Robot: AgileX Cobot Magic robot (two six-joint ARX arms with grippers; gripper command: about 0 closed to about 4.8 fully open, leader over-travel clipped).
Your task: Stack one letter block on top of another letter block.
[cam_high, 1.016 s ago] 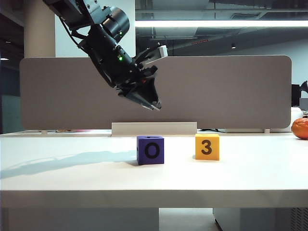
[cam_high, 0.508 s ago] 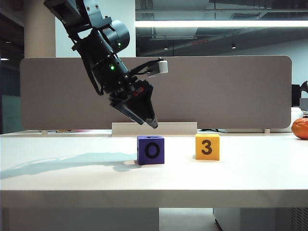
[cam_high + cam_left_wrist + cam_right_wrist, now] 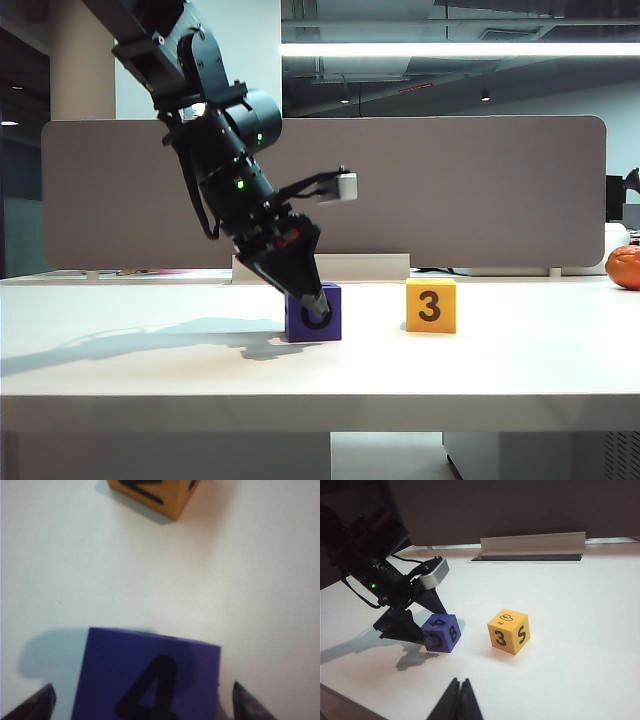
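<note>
The blue-purple letter block (image 3: 328, 322) rests on the white table, and its "O" face is partly hidden behind a finger. My left gripper (image 3: 314, 303) stands open around it, pointing down at a slant. In the left wrist view the block (image 3: 150, 665) shows a "4", and the gripper (image 3: 144, 702) has one dark fingertip on each side with a gap to the block. The yellow-orange "3" block (image 3: 430, 305) stands apart to the right, also seen as the yellow block (image 3: 150, 495) and the yellow block (image 3: 509, 631). My right gripper (image 3: 459, 682) is shut and empty, well short of both blocks.
A grey partition panel (image 3: 470, 190) runs behind the table with a white strip (image 3: 320, 267) at its foot. An orange round object (image 3: 623, 266) sits at the far right edge. The table's front edge (image 3: 320, 400) is near the camera.
The left gripper has come down from above onto the purple block and its jaws have opened wide. Neither block has moved.
</note>
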